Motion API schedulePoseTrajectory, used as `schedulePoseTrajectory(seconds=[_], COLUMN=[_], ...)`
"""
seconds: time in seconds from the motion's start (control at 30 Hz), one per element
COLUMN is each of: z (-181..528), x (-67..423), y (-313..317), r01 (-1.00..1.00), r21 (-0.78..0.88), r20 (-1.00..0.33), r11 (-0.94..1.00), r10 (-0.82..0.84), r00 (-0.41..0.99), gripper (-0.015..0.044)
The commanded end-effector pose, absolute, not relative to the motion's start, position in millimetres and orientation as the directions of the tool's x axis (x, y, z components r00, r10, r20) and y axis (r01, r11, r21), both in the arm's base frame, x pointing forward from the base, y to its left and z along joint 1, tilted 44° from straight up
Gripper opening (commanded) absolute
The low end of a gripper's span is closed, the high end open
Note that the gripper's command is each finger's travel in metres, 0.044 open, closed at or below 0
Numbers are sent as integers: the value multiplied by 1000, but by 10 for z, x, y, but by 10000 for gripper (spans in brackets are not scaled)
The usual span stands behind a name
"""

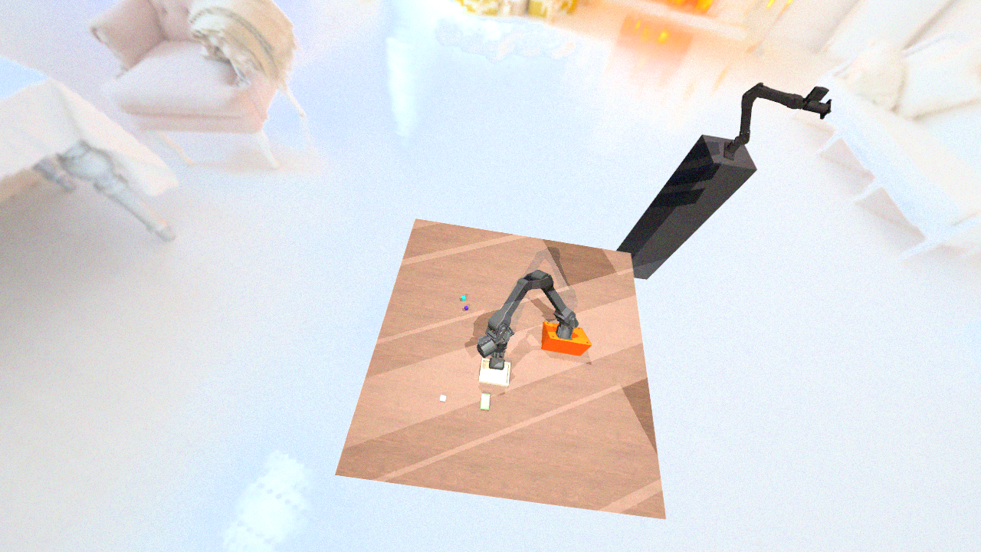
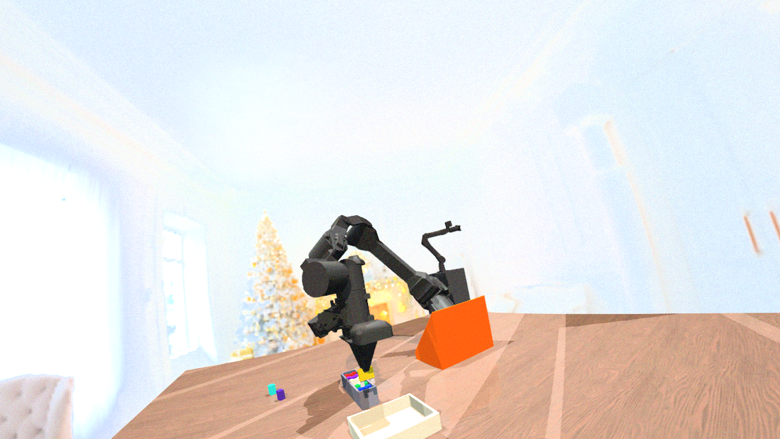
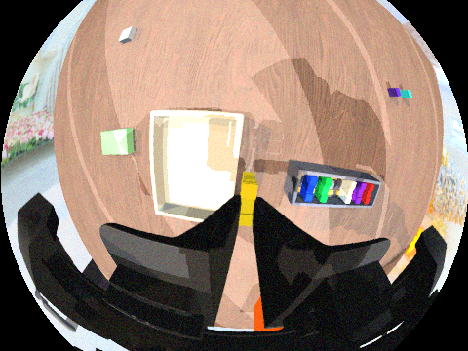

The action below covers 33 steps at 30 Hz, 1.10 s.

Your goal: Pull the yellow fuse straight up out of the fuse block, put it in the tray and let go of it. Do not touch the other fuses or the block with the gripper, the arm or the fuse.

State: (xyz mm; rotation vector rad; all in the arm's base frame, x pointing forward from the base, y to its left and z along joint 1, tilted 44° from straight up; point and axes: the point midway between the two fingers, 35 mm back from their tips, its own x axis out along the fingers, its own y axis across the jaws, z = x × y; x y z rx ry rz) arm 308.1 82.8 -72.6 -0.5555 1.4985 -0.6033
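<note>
My gripper [image 2: 366, 370] [image 3: 247, 202] is shut on the yellow fuse [image 2: 365, 375] [image 3: 249, 191] and holds it clear above the table. In the wrist view the fuse hangs beside the tray's right wall, between the tray and the fuse block. The cream tray [image 1: 493, 382] [image 2: 433, 420] [image 3: 153, 166] holds nothing that I can see. The grey fuse block [image 2: 366, 400] [image 3: 336, 169] stands right of the fuse in the wrist view, with blue, green, white, purple and red fuses upright in it and a gap between green and white. The arm hides the block in the top view.
A light green block [image 1: 484, 401] [image 3: 117, 141] and a small white block [image 1: 442, 398] [image 3: 127, 34] lie beyond the tray. Purple [image 1: 465, 308] [image 2: 280, 394] [image 3: 394, 92] and cyan [image 1: 464, 297] [image 2: 271, 389] [image 3: 406, 94] blocks lie past the fuse block. My arm's orange base [image 1: 563, 346] [image 2: 463, 333] stands behind.
</note>
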Motion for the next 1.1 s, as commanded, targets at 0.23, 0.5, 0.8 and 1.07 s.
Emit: schedulePoseTrajectory(seconds=[0.23,0.5,0.8,1.07], z=[-1171,-1220,-1328,-1421], x=[2985,2985,2984,2979], y=[1232,1200,1101,1011], r01=[29,29,29,29], r21=[-678,-678,-679,-679], r20=[-735,-735,-734,-734], r11=[734,734,734,733], r10=[-678,-678,-678,-679], r00=[-24,-24,-24,-24], gripper=[0,0,0,0])
